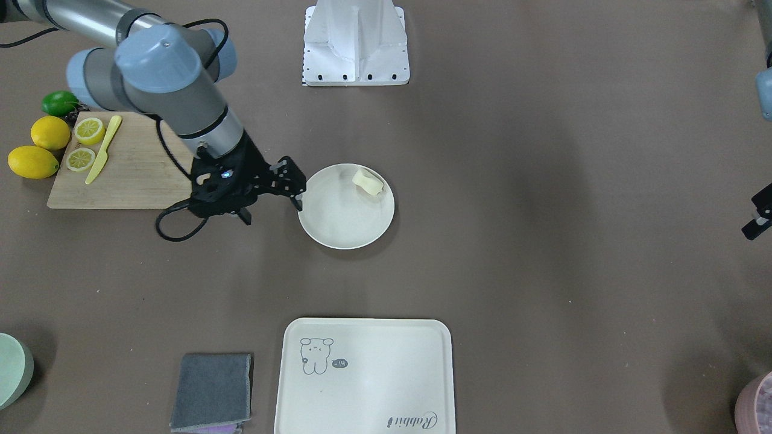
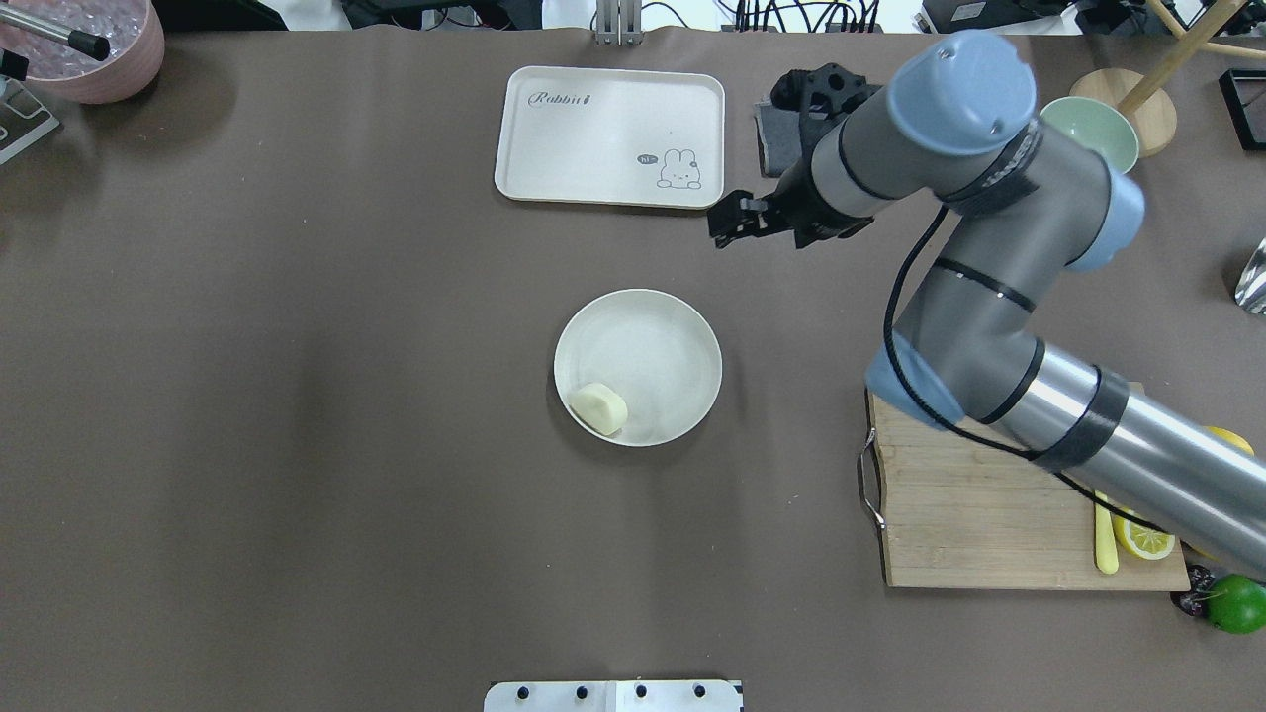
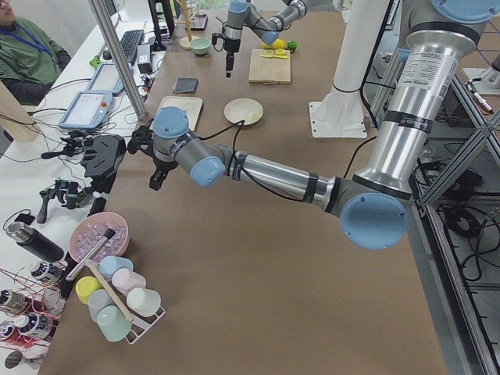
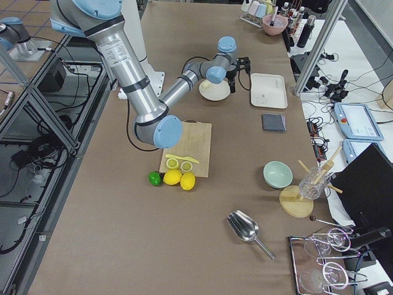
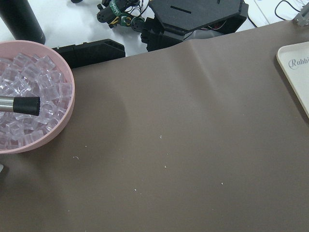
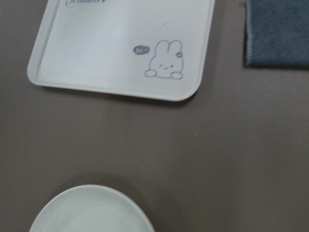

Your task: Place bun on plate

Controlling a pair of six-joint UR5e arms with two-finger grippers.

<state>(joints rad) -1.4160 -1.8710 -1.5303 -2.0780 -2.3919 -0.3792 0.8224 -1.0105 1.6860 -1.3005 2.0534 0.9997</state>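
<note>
Right gripper [image 1: 272,212], jaws apart, near plate [image 1: 338,226] — bun [image 1: 368,181] on it

The cream tray [image 2: 603,138] at the far side of the table carries the only readable writing. "Rabbit" stands in grey script in its far left corner. Near its right corner, a small grey speech bubble [image 2: 648,158] just left of a cartoon rabbit [image 2: 678,169] reads "hi". Nothing else is legible.
</note>
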